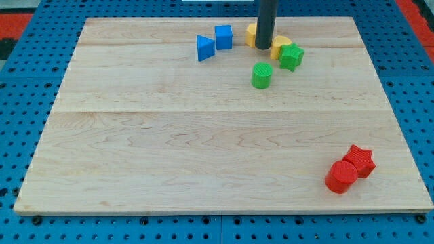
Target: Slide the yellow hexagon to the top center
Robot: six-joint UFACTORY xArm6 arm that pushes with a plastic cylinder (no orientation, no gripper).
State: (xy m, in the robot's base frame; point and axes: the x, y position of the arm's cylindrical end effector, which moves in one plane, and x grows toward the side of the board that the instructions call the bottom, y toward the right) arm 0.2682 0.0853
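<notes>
Two yellow blocks sit near the view's top center, both partly hidden by my rod. One yellow block [251, 34] shows to the left of the rod, the other yellow block [280, 46] to its right. The left one is the hexagon. My tip [263, 49] rests on the board between them, touching or nearly touching both. A green star [291, 57] sits against the lower right of the right yellow block.
A green cylinder [262, 75] stands just below my tip. A blue cube [223, 36] and a blue triangle [205, 48] lie left of the yellow blocks. A red cylinder [340, 177] and a red star [360, 160] sit together at the bottom right of the wooden board [169, 149].
</notes>
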